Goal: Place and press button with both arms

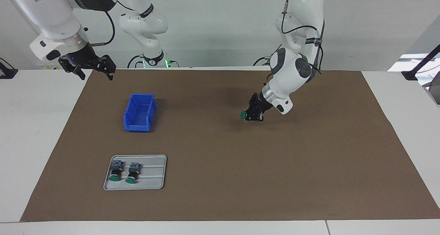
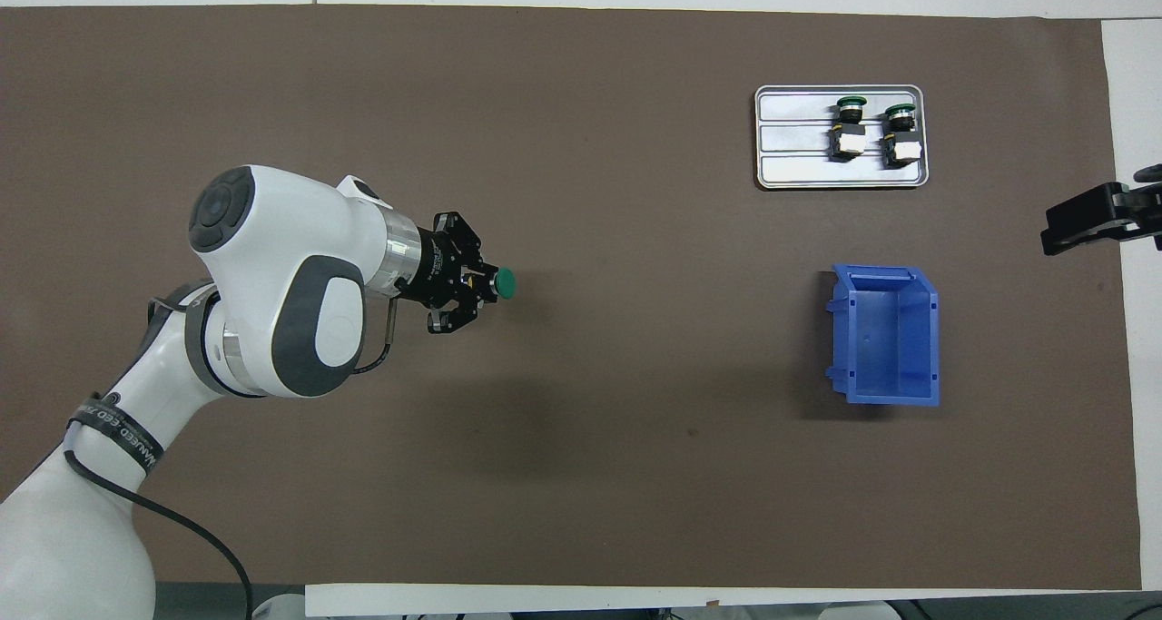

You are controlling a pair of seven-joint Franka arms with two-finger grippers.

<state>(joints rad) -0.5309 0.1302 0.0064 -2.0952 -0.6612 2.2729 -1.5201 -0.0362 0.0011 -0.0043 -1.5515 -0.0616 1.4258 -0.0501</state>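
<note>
A white counter (image 1: 34, 131) carries a broad brown mat (image 1: 240, 180) that covers most of its top. Two white arms work above it. The left arm (image 1: 292, 70) bends down low over the middle of the mat, toward its own end of the counter, its wrist tilted steeply. The right arm (image 1: 55, 25) waits raised over the mat's edge at its own end of the counter.

A blue bin (image 1: 139, 113), open at the top, stands on the mat toward the right arm's end. A shallow grey tray (image 1: 151, 173) lies on the mat farther from the robots than the bin, well apart from it. Two buttons (image 1: 124, 173) lie side by side in the tray on their sides, green caps pointing away from the robots.

The left gripper (image 1: 253, 115) has its jaws closed partway around the black body of a third button (image 1: 243, 115), held sideways just above the mat, the green cap sticking out past the fingertips toward the right arm's end of the counter. The right gripper (image 1: 97, 71) hangs with its jaws spread wide and nothing between them.
</note>
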